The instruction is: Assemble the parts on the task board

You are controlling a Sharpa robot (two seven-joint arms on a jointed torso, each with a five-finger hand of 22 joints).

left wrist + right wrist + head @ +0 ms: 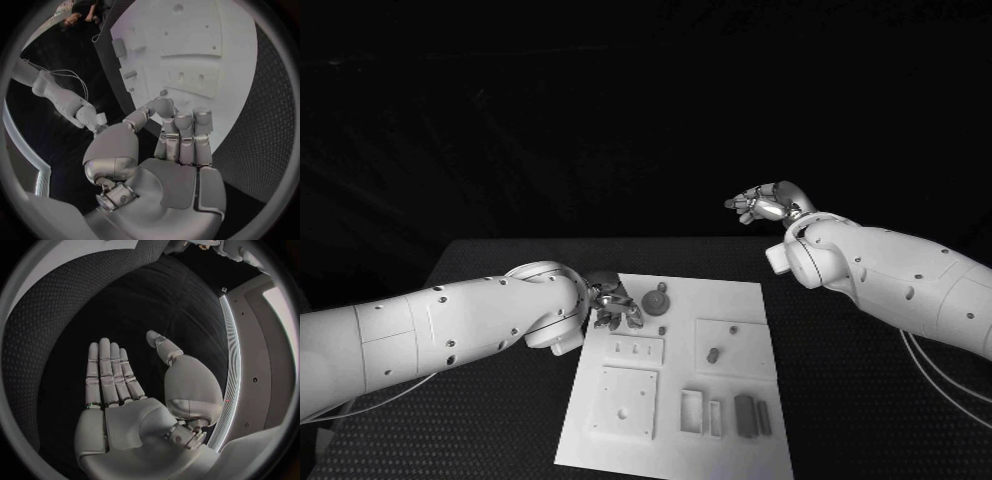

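We see the task board [678, 375] lying flat on the black worktop [877, 400], its recessed plates facing up so parts can be dropped in. The left robot hand [610, 303] hovers at the board's far left corner, just beside a round part [656, 303]; its fingers curl inward and we cannot tell whether they pinch anything. The right robot hand [764, 204] is raised well beyond the board's far edge, presumably kept clear. The right wrist view adds what the head view hides: that hand [134, 405] is flat, fingers straight, holding nothing. The left wrist view shows its curled fingers [181, 135] over the board's edge [187, 60].
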